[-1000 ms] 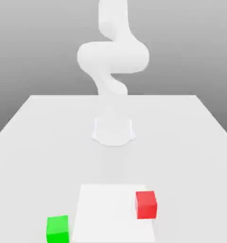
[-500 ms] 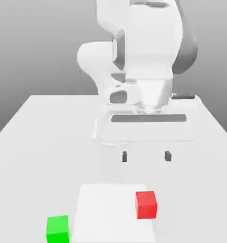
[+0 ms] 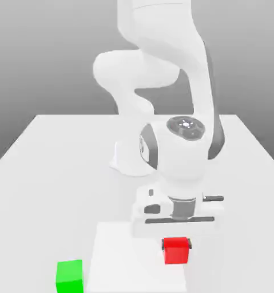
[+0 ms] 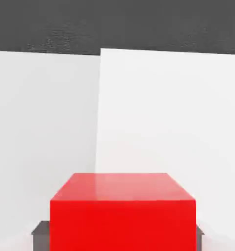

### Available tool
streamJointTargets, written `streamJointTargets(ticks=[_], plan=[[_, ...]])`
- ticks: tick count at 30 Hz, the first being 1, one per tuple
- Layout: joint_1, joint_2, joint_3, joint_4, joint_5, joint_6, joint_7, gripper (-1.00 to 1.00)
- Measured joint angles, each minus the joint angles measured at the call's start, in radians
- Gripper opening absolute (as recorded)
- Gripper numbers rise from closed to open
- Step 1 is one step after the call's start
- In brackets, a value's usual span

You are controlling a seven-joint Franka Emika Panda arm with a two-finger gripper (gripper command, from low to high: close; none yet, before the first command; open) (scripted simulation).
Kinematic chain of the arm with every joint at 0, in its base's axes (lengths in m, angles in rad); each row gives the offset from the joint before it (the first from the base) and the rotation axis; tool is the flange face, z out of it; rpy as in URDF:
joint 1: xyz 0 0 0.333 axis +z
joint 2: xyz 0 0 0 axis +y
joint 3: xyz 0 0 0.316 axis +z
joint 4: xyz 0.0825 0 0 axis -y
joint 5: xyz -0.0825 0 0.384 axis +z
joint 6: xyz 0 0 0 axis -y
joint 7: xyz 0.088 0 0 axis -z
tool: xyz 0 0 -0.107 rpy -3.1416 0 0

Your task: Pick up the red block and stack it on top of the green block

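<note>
The red block [image 3: 176, 252] rests on a paler square patch [image 3: 127, 257] of the white table [image 3: 59, 166], toward the exterior view's right. My gripper [image 3: 176, 245] has come down over it, one dark fingertip [image 3: 163, 245] flush against each side, so it is shut on the block. In the hand view the red block [image 4: 122, 211] sits close up between the two dark fingertips [image 4: 40, 234], still on the surface. The green block [image 3: 69, 276] stands apart on the table, off the patch toward the exterior view's left front.
The arm's white base [image 3: 124, 157] stands at the table's middle, behind the blocks. The arm's wrist and hand [image 3: 179, 166] hang directly over the red block. Bare table lies between the two blocks.
The hand has dropped from above the table down onto the red block, and its fingers have drawn in from a wide spread to the block's sides. Neither block has moved.
</note>
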Motion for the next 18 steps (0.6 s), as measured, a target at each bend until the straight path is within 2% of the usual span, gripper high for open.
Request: streamJointTargets(ticks=[2, 8, 15, 18], plan=[[-0.002, -0.004, 0.002, -0.001, 0.0, -0.004, 0.0, -1.0], [-0.034, -0.186, 0.032, -0.018, 0.076, -0.167, -0.052, -1.0], [-0.223, -0.148, -0.144, 0.177, 0.133, -0.324, -0.023, -1.0], [-0.266, -0.049, -0.175, 0.229, 0.163, -0.278, -0.027, -1.0]])
